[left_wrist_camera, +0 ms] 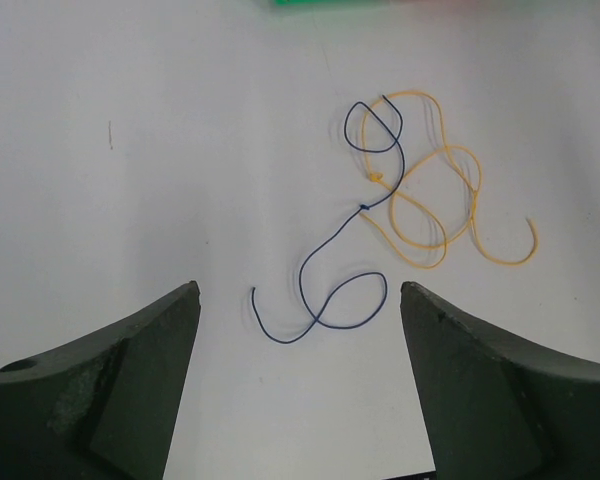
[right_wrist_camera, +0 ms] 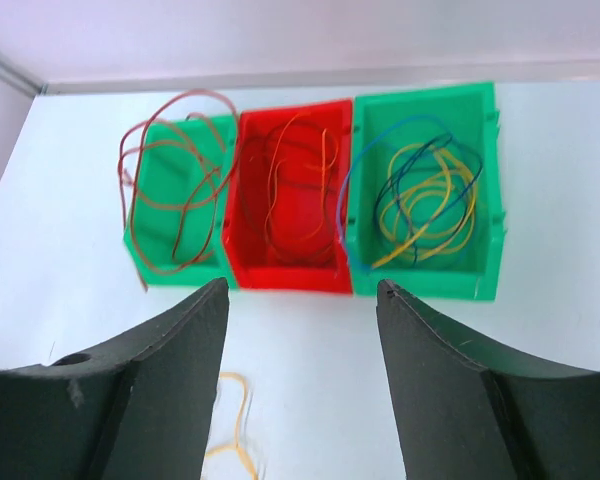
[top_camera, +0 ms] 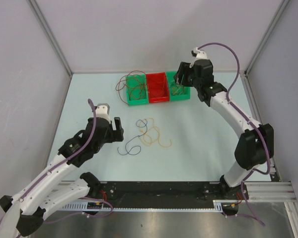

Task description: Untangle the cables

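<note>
From above, the left end effector (top_camera: 118,128) hovers spread beside a blue cable (top_camera: 137,134) and an orange-yellow cable (top_camera: 154,136) on the worktop (top_camera: 89,94). The right end effector (top_camera: 181,78) hangs over the right green bin (top_camera: 181,95).

Left wrist: fingers wide apart and empty, with both cables ahead, tangled together.

Right wrist: fingers apart, gripping nothing. Brown loops (right_wrist_camera: 175,200) fill the left green bin (right_wrist_camera: 180,275), orange loops (right_wrist_camera: 300,180) the red bin (right_wrist_camera: 285,275), and blue and yellow loops (right_wrist_camera: 420,200) the right one.

Three bins in a row at the back of the surface (top_camera: 213,134): left green bin (top_camera: 139,102), red bin (top_camera: 159,99), right green bin (top_camera: 182,95). Brown cables (top_camera: 123,84) spill over the left one. Blue cable (top_camera: 137,135) overlaps the yellow-orange cable (top_camera: 152,130) mid-surface. Right jaws are over the right bin.
</note>
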`<control>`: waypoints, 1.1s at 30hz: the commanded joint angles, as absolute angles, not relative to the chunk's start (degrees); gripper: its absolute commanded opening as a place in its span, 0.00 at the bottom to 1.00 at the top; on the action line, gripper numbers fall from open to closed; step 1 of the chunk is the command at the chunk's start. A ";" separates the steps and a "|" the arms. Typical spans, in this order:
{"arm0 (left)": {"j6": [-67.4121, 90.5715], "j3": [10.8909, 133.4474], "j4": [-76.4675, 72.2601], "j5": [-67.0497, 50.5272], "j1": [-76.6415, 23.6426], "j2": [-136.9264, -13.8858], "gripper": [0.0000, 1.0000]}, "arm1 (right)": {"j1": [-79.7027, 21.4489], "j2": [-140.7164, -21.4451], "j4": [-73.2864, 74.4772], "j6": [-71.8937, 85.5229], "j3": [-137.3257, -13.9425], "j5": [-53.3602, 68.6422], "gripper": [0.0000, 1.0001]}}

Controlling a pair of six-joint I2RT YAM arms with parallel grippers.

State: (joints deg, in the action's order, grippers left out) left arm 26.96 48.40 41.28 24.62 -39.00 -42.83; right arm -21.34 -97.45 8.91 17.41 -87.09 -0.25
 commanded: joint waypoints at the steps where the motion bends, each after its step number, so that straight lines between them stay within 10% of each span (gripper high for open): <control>1: 29.88 47.82 39.91 20.58 -38.76 -44.91 0.85 | -23.73 -91.60 8.78 18.54 -80.96 -2.11 0.66; 33: 28.92 42.89 13.01 21.36 -41.13 -81.73 0.59 | -29.88 -80.86 10.02 18.81 -60.82 2.55 0.66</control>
State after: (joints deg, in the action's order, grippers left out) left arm 30.22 41.19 16.38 19.59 -40.75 -80.05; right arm -30.44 -83.53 11.68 18.06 -61.56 2.00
